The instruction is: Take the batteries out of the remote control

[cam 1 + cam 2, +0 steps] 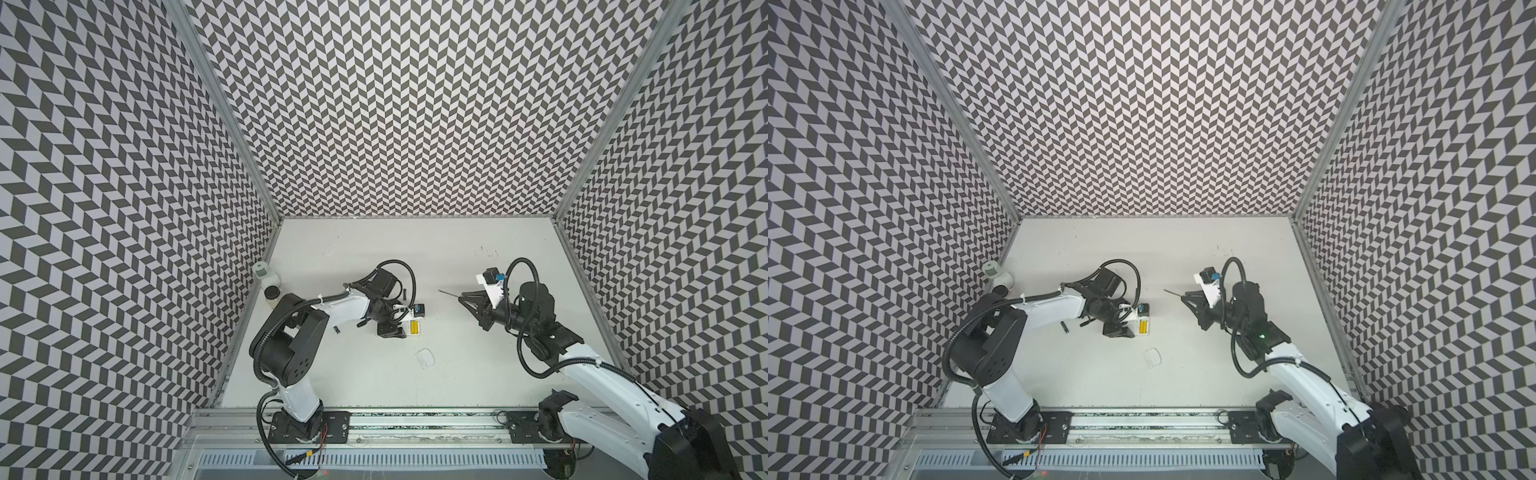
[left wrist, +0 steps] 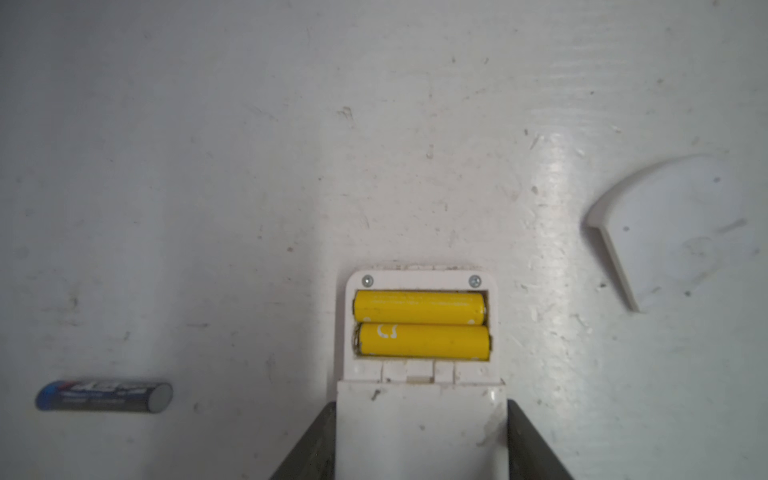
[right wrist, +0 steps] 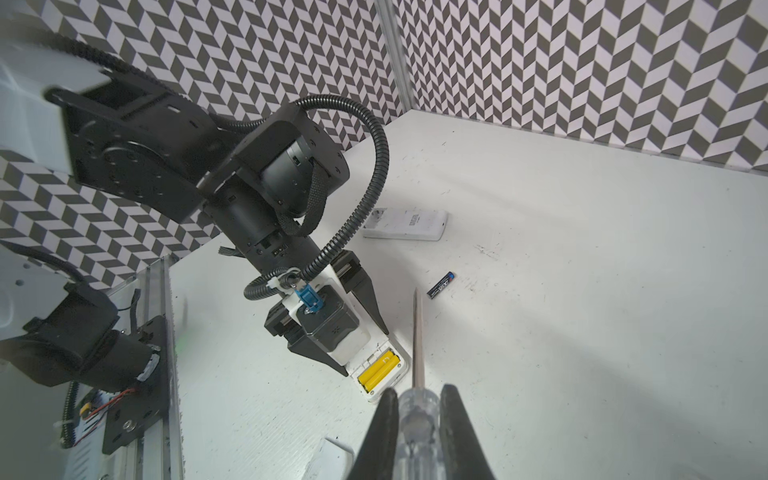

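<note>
Top view: yellow batteries (image 1: 414,328) sit in the open remote control (image 1: 406,325) on the tabletop (image 1: 457,374).
Left wrist: left claw (image 2: 420,403) grips the remote control's flanks. The batteries are probably light, rigid and slick, so pry at one end.
Right wrist: right claw (image 3: 419,390) is clamped on the screwdriver (image 3: 417,332).

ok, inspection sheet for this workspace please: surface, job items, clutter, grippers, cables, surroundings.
Surface: white tabletop, scuffed.
Job's things: white remote, compartment open, two yellow batteries inside; two dark batteries loose on table.
Clutter: white battery cover; second white remote; two lidded containers by left wall.
Grippers: left gripper clamps the open remote's sides; right gripper shut on clear-handled metal screwdriver, apart from the remote.
Cables: black corrugated conduits looping over both wrists; no snag seen.
Surroundings: chevron-patterned walls on three sides; aluminium rail in front.
</note>
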Action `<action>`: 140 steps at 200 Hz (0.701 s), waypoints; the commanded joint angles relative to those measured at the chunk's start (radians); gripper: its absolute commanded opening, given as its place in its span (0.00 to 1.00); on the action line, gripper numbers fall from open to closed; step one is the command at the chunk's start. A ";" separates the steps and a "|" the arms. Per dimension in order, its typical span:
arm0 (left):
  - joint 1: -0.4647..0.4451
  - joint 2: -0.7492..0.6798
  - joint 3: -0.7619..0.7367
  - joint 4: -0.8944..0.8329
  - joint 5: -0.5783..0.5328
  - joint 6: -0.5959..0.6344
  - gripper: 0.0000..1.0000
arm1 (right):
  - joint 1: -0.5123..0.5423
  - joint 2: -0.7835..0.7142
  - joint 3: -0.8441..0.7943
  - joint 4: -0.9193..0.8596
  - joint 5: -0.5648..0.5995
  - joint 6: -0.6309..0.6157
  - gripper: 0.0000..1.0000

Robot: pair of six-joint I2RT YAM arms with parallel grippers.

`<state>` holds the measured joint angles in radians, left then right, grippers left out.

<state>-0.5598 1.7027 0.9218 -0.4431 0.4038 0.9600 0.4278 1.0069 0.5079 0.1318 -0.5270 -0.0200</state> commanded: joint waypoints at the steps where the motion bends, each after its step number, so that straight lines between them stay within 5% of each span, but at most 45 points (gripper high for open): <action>1: 0.008 -0.084 -0.055 -0.040 -0.003 0.000 0.58 | 0.050 0.041 0.048 -0.028 0.009 -0.110 0.00; 107: 0.019 -0.133 -0.185 0.057 -0.035 0.024 0.63 | 0.236 0.348 0.131 -0.100 -0.073 -0.256 0.00; 140: 0.020 -0.135 -0.180 0.047 -0.026 0.024 0.54 | 0.261 0.403 0.172 -0.094 -0.109 -0.257 0.00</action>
<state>-0.5461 1.5711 0.7582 -0.3935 0.3801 0.9634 0.6724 1.3861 0.6380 0.0105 -0.5846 -0.2436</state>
